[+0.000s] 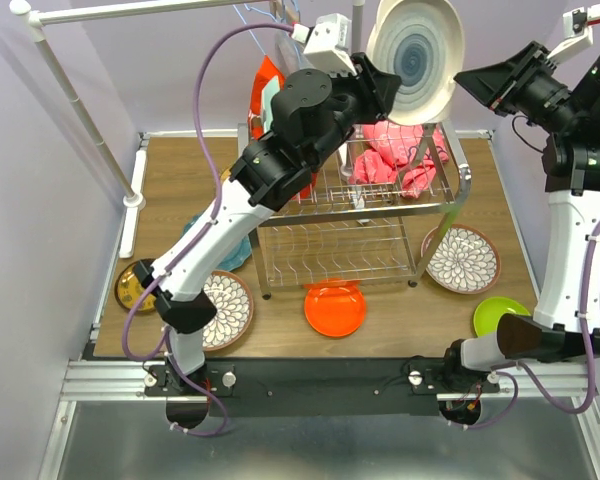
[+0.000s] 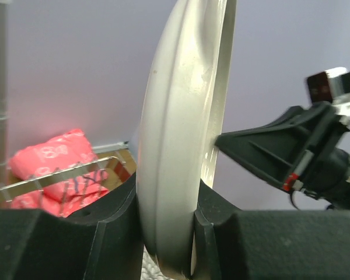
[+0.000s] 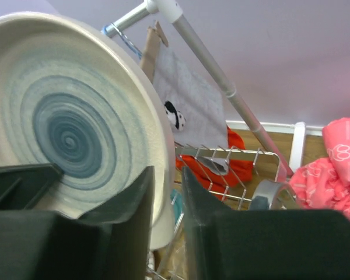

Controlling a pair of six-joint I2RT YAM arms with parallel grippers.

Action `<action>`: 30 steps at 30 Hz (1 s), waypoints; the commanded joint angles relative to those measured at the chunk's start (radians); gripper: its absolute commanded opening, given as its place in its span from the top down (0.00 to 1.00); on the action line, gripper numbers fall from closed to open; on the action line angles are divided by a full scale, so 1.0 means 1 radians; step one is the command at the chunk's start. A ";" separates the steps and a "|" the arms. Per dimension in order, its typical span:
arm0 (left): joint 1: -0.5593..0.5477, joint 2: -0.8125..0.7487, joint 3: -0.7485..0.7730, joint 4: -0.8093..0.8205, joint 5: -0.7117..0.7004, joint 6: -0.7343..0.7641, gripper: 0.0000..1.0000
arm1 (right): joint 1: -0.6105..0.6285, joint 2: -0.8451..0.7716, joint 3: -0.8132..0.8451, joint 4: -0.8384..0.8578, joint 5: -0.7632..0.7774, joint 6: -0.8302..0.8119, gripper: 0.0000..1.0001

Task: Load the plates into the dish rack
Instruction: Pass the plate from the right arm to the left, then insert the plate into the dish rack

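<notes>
My left gripper (image 1: 377, 82) is shut on the left rim of a white plate with a blue-teal swirl (image 1: 417, 55) and holds it upright, high above the dish rack (image 1: 360, 232). In the left wrist view the plate (image 2: 181, 116) stands edge-on between my fingers (image 2: 166, 201). My right gripper (image 1: 468, 80) is at the plate's right edge. In the right wrist view its open jaws (image 3: 166, 175) straddle the rim of the plate (image 3: 64, 128), with a gap behind the rim. More plates lie on the table: orange (image 1: 335, 308), lime green (image 1: 500, 317) and two floral (image 1: 462, 259) (image 1: 225, 310).
A pink cloth (image 1: 398, 155) lies on the rack's upper shelf and a red cloth (image 1: 265, 90) hangs behind it. The white clothes rail (image 1: 80, 105) stands at the far left. A small yellow patterned plate (image 1: 132, 287) and a teal plate (image 1: 195, 235) lie near the left arm.
</notes>
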 commanded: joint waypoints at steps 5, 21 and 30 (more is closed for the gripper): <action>0.024 -0.149 -0.013 0.116 -0.160 0.115 1.00 | -0.005 -0.041 -0.003 0.105 -0.044 -0.002 0.40; 0.013 -0.311 -0.035 -0.094 -0.283 0.216 1.00 | -0.006 -0.069 -0.067 0.093 0.131 -0.149 0.14; -0.056 -0.345 -0.034 -0.254 -0.422 0.271 1.00 | -0.008 -0.078 -0.133 0.073 0.159 -0.183 0.14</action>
